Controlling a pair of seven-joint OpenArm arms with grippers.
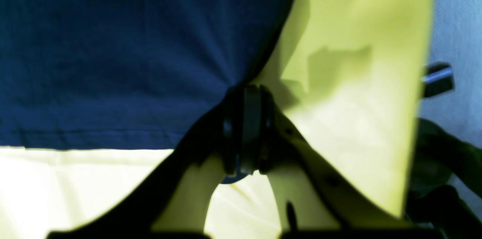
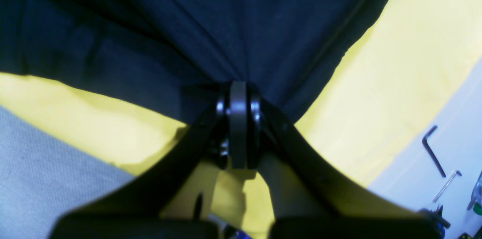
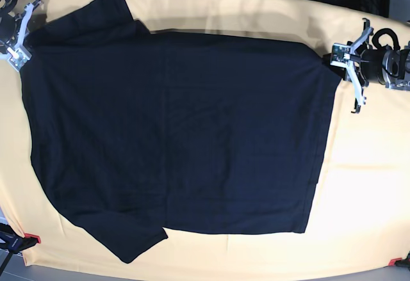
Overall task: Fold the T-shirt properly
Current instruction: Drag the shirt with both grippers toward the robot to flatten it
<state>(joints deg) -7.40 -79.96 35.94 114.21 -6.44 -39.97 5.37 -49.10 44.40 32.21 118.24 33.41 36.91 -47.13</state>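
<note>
Left wrist: left gripper (image 1: 246,92) clamped on T-shirt (image 1: 131,54) hem corner; fabric dark, taut.
Right wrist: right gripper (image 2: 238,88) clamped on T-shirt (image 2: 233,24), folds radiating.
Base: T-shirt (image 3: 179,140) held up by one edge between the grippers, black, over yellow cloth (image 3: 365,198) covering worktop, centre-left.

Base view from overhead, facing straight down on the whole T-shirt (image 3: 173,140) and yellow cloth (image 3: 365,191), each wrist view close behind its closed jaws, looking along them at a pinched shirt edge, fabric shared by all three views.
</note>
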